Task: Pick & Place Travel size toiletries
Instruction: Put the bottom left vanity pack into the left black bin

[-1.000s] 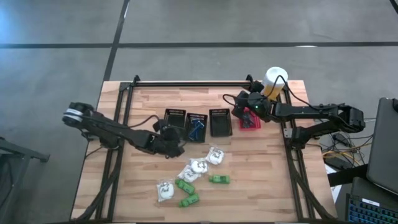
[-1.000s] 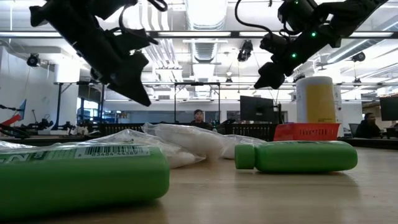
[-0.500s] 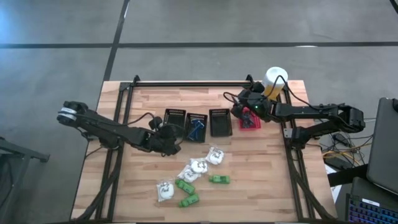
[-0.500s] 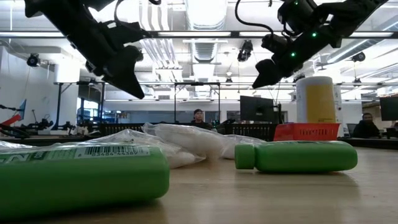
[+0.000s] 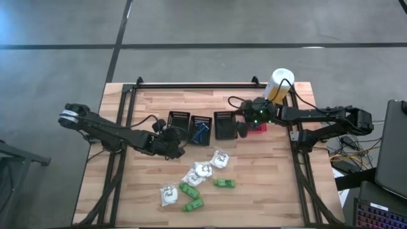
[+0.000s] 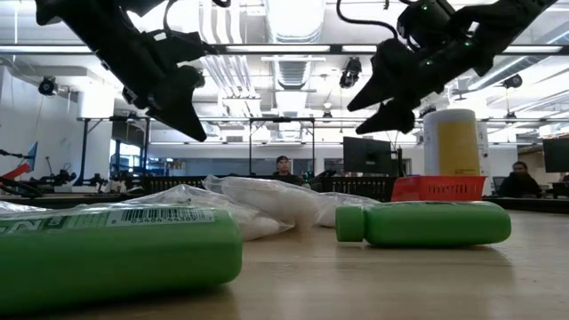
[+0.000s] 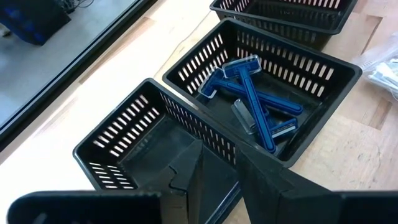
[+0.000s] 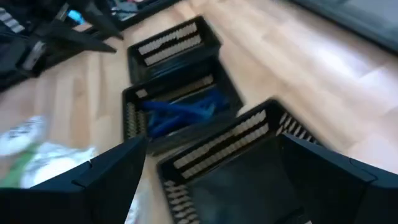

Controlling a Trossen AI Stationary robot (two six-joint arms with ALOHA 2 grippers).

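**Both grippers above the basket row; toiletries loose on the near table**

The wooden table (image 5: pixel 152 203) carries a row of four mesh baskets across its middle. From left to right in the high view these are a black basket (image 5: pixel 179 121), a second black basket (image 5: pixel 202 128) holding blue razors (image 5: pixel 201 130), a third black basket (image 5: pixel 225 124), and a red basket (image 5: pixel 257 126) that is largely covered by the right arm. A white-and-yellow canister (image 5: pixel 278 84) stands at the far right corner of the table.

The travel size toiletries lie loose on the near half of the table, well apart from the baskets. Four white clear-wrapped lumps are visible: one (image 5: pixel 220 158) nearest the basket row, two (image 5: pixel 200 172) beside it, and one (image 5: pixel 168 194) farther to the near left. Three green bottles lie among them: one (image 5: pixel 189 189), one (image 5: pixel 223 183) to its right, and one (image 5: pixel 193 205) nearest the table's front edge.

The left gripper (image 5: pixel 173 144) hangs at the near side of the leftmost black basket. Its fingers stand only slightly apart, and nothing shows between them in the left wrist view.

The right gripper (image 5: pixel 242 130) hangs between the third black basket and the red basket. Its fingers are spread wide and hold nothing; the right wrist view shows the third basket's interior between them.
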